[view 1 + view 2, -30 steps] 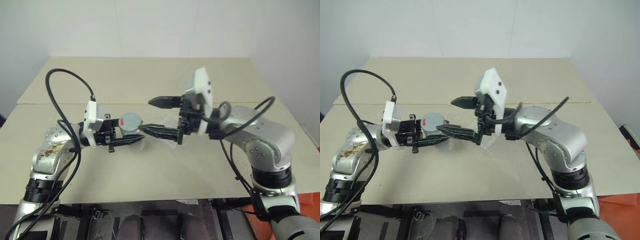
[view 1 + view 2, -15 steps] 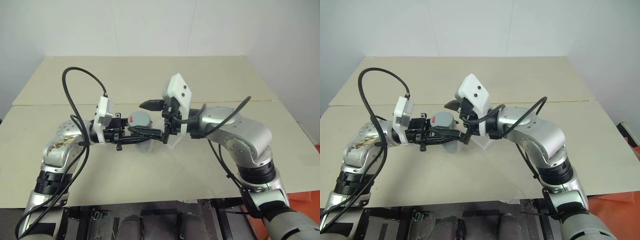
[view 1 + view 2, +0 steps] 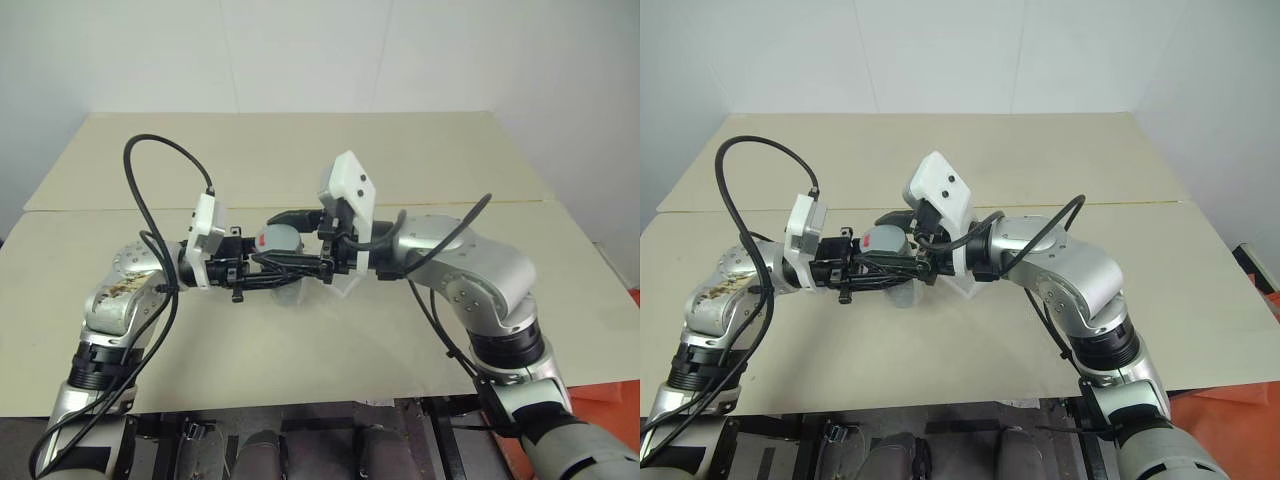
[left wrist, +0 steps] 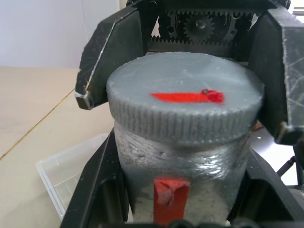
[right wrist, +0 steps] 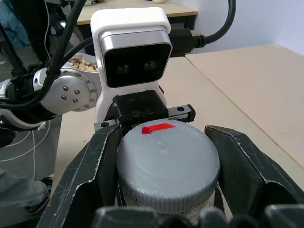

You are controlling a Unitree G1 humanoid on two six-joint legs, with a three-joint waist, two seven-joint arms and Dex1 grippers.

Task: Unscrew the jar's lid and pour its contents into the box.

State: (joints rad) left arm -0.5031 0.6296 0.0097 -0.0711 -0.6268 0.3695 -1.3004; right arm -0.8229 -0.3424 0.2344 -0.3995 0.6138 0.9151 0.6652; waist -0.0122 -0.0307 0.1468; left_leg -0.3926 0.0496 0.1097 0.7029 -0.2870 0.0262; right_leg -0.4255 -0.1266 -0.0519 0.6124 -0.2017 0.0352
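Head views: left gripper [image 3: 262, 270] is clamped on the body of the jar [image 3: 284, 252], holding it upright above the table [image 3: 420, 150], just over the near corner of the box [image 3: 345, 283]. Right gripper [image 3: 300, 240] comes in from the opposite side at lid [image 3: 281, 238] height. A second ago its fingers stood wide apart and short of the jar; half a second ago they straddled the lid without gripping; now they are closed on the lid rim. That reads as grasp done, unscrewing not yet started. Left wrist view: the jar [image 4: 183, 183] sits between its own two fingers, red stripe facing the camera, the lid [image 4: 185, 97] fully seated with its red mark on top, the right gripper's black fingers [image 4: 109, 52] pressed to both sides of the cap; a corner of the box [image 4: 71, 166] shows below, beside the jar. Right wrist view: the lid [image 5: 167, 161] is pinched between both fingers, no gap visible on either side. Count: one jar, one lid, one box, two grippers, both gripping. The contents are shut inside the jar, so no count possible.
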